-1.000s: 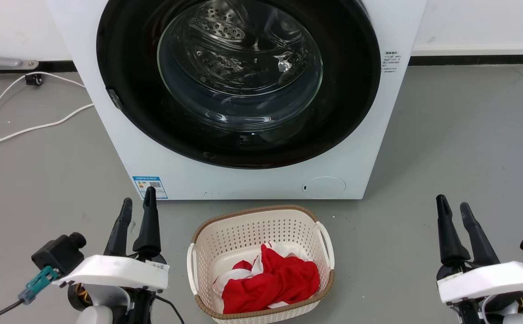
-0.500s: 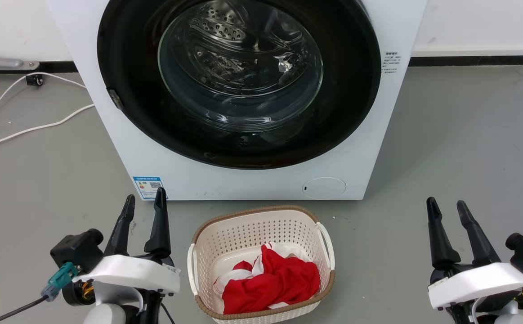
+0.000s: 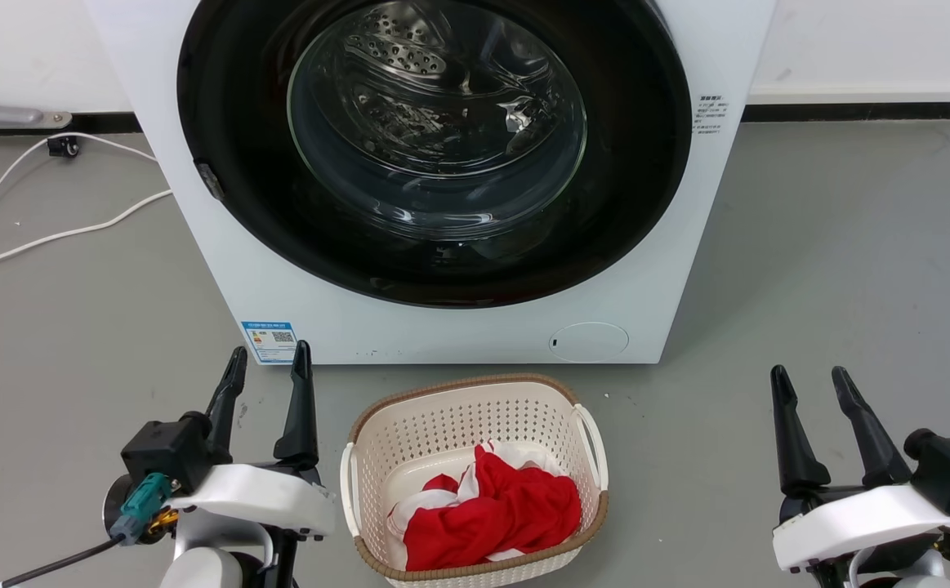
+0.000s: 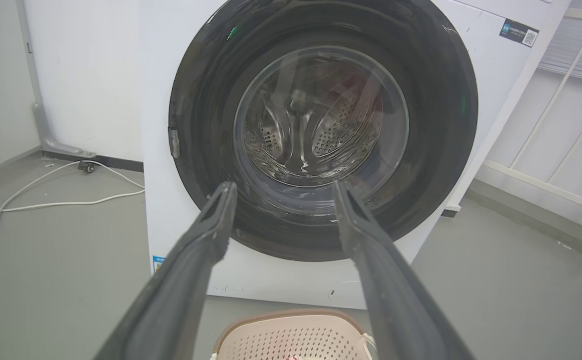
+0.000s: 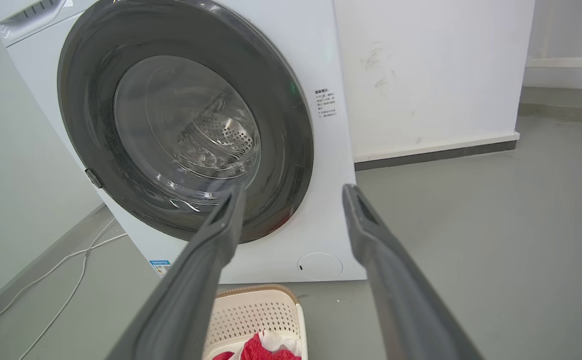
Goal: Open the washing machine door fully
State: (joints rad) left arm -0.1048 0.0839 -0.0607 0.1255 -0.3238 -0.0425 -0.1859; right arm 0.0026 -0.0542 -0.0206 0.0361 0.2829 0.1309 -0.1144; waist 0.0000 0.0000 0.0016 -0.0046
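We face the washing machine (image 3: 442, 335), a white box standing on the grey floor (image 3: 834, 245) with its back toward the white wall (image 3: 867, 41). Its door (image 3: 434, 147), a glossy black disc with a bulging clear glass bowl in the middle, lies shut and flat against the front of the machine. Through the glass we see the perforated steel drum (image 3: 397, 49). A small grey tab (image 3: 207, 180) sits on the door's left edge. Low on the machine's front, a blue label (image 3: 272, 340) is at the left corner and a round flap (image 3: 588, 340) is toward the right.

Our left hand (image 3: 270, 351) hangs above the floor just before the machine's lower left corner, near the blue label. Its two dark fingers are spread wide and hold nothing. In the left wrist view they point at the lower part of the door without touching it. Our right hand (image 3: 808, 371) hangs over the floor to the right of the machine, well apart from it, also spread wide and holding nothing.

Between the hands a cream perforated basket (image 3: 475, 382) stands on the floor just in front of the machine, with a red cloth (image 3: 491, 506) lying in it. A white cable (image 3: 33, 237) trails across the floor to the left of the machine.
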